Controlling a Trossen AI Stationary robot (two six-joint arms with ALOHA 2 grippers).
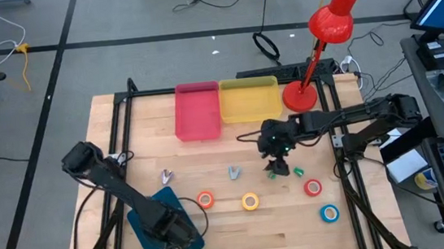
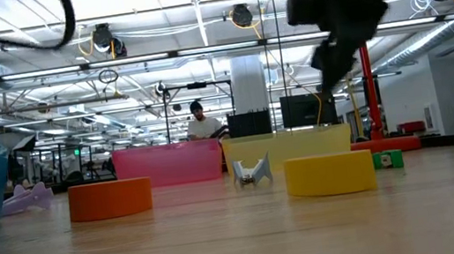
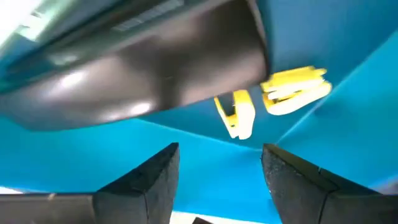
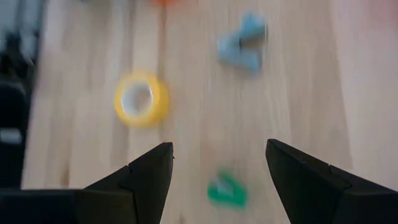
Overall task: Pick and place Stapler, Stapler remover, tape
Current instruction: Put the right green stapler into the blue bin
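Four tape rolls lie flat on the table: orange, yellow, red and blue. A purple staple remover and a blue-grey one rest nearby. Two small green pieces lie below my right gripper, which hangs open above the table; its wrist view shows one green piece between the fingers, the yellow roll beyond. My left gripper is open over a blue tray holding a dark grey object and yellow pieces.
A pink bin and a yellow bin stand side by side at the far edge, with a red desk lamp to their right. In the low view a person stands far behind the table. Bare wood lies along the near edge.
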